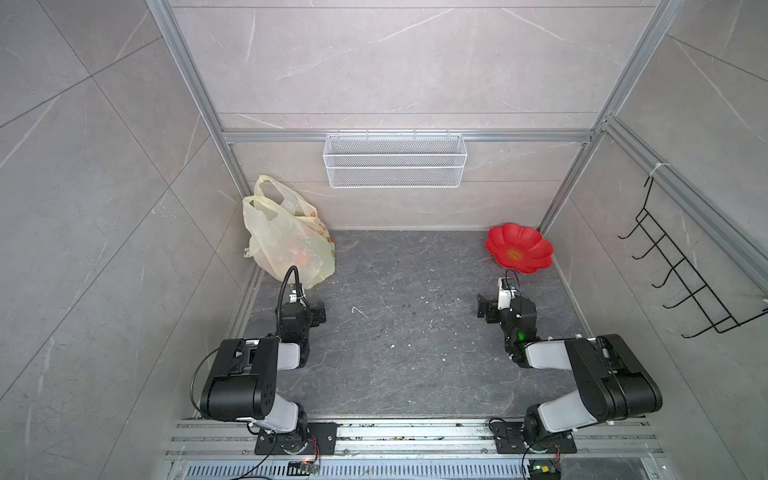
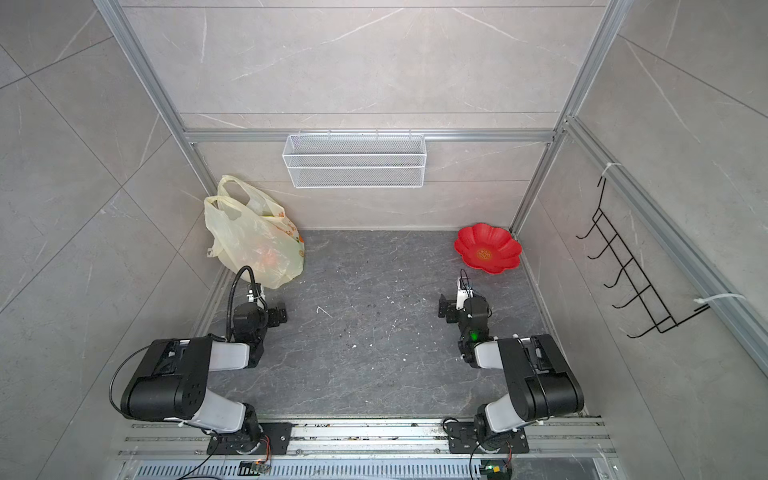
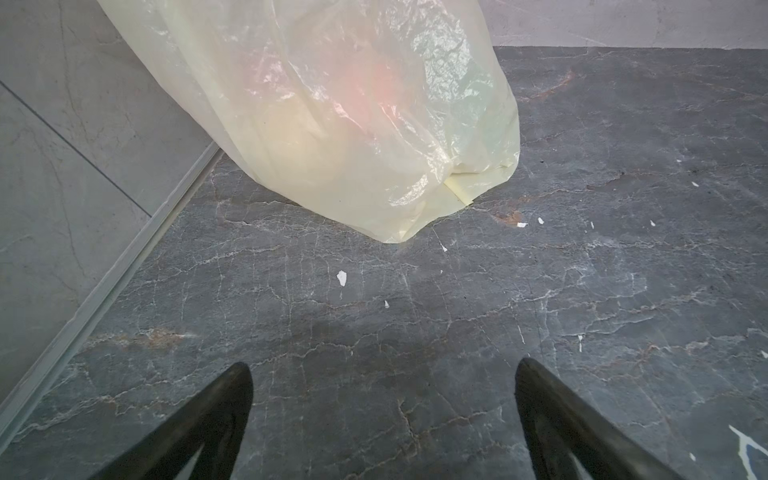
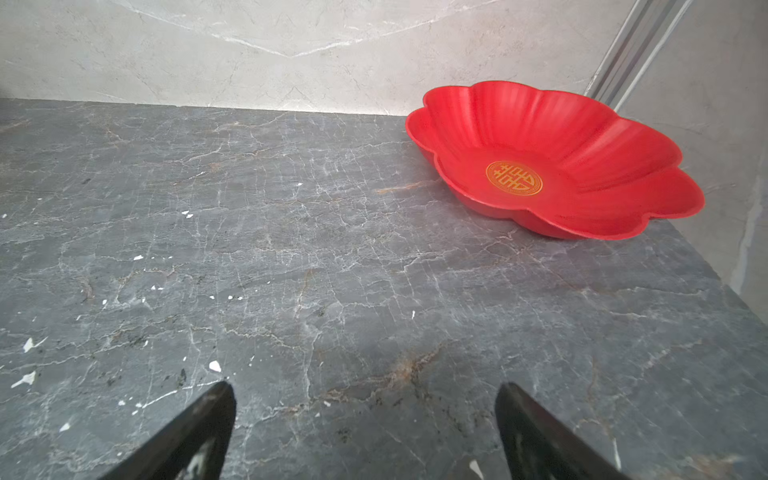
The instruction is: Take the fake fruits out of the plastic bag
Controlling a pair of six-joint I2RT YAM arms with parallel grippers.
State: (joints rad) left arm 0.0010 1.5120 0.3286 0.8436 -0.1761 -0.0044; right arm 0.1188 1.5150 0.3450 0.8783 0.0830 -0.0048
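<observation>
As both arms sit folded at the near side, the task seems not yet begun. The plastic bag [image 1: 286,241] stands in the far left corner of the worktop [image 1: 407,324], leaning on the left wall, its loop handles [image 1: 266,195] raised toward the far wall. The fake fruits [image 3: 374,87] are inside it; through the thin film I see only a reddish-orange glow, so I cannot say which fruits they are. The left fingers [image 3: 216,415] are spread wide and hold nothing; they point at the closed bottom of the bag, near it but not touching. The right fingers [image 4: 208,424] are also wide and empty, facing the red plate [image 4: 540,124] in the far right corner, well apart from the bag.

I think it is better not to pinch the sealed bottom. The left arm should rise to the handles, take one loop and hold the mouth open, while the right arm crosses over to reach inside. The film is light and slippery, so the bag may slide or fold if pulled too quickly.
</observation>
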